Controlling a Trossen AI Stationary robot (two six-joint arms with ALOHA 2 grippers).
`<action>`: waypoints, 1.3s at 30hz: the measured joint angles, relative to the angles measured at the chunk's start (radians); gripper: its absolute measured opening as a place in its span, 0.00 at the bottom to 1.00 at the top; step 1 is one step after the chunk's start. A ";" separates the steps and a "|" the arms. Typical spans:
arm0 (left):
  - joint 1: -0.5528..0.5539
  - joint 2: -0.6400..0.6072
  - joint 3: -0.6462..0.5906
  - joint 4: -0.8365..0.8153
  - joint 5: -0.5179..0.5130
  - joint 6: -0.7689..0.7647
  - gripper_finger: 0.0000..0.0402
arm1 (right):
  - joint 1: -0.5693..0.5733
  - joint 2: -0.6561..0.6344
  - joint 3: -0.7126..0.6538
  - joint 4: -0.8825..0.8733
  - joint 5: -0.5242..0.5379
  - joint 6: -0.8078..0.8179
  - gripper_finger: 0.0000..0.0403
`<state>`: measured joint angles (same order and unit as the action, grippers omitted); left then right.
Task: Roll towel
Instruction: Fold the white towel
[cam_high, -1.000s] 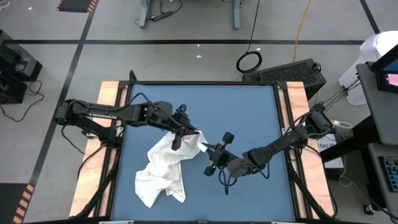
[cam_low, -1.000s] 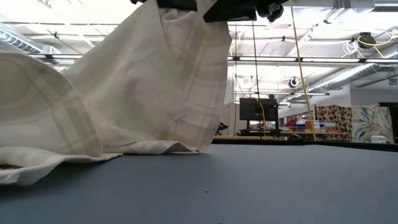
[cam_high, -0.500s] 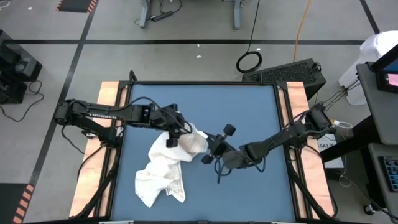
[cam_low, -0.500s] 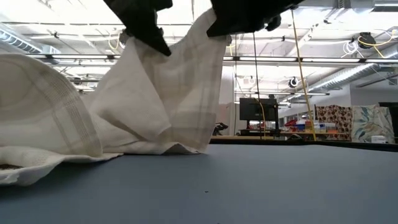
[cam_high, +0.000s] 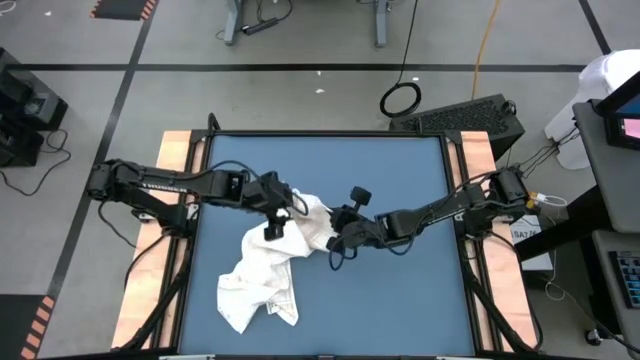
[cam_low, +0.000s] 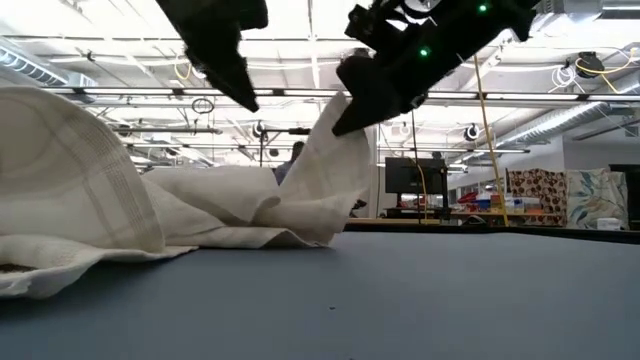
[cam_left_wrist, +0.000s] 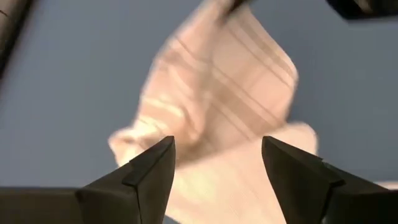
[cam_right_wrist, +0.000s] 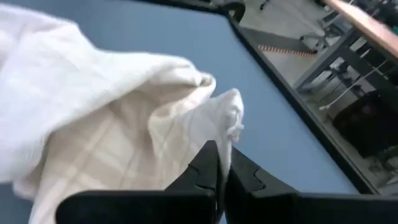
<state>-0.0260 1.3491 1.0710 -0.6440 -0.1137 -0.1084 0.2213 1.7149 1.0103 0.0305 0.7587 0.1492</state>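
Mostly bare blue table (cam_high: 400, 290), crumpled towel (cam_high: 262, 275), workshop bkgd

Blue table (cam_high: 400, 300); cable coil (cam_high: 400, 99) on floor.

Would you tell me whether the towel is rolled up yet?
Not yet. The towel lies crumpled on the table, one corner pinched up by the right gripper.

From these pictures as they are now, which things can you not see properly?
- Towel, low view: its left part is cut off by the picture's edge.
- Table under the towel, high view: the cloth covers it.
- Right claw, right wrist view: shut on a towel edge; how much cloth sits between the fingers is hidden.
- Towel, left wrist view: blurred beyond the open left claw.
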 joint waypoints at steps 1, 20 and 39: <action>-0.017 0.000 -0.011 0.008 -0.006 -0.011 0.61 | 0.002 0.000 0.000 -0.015 -0.002 0.010 0.00; -0.385 0.013 -0.430 0.765 -0.199 -0.356 0.61 | 0.063 -0.075 0.000 -0.137 -0.099 0.163 0.00; -0.303 0.001 -0.480 0.454 -0.662 -0.463 0.61 | 0.153 -0.118 0.000 -0.237 -0.165 0.285 0.00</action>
<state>-0.3291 1.3506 0.5909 -0.1896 -0.7756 -0.5712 0.3740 1.5970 1.0100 -0.2069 0.5934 0.4340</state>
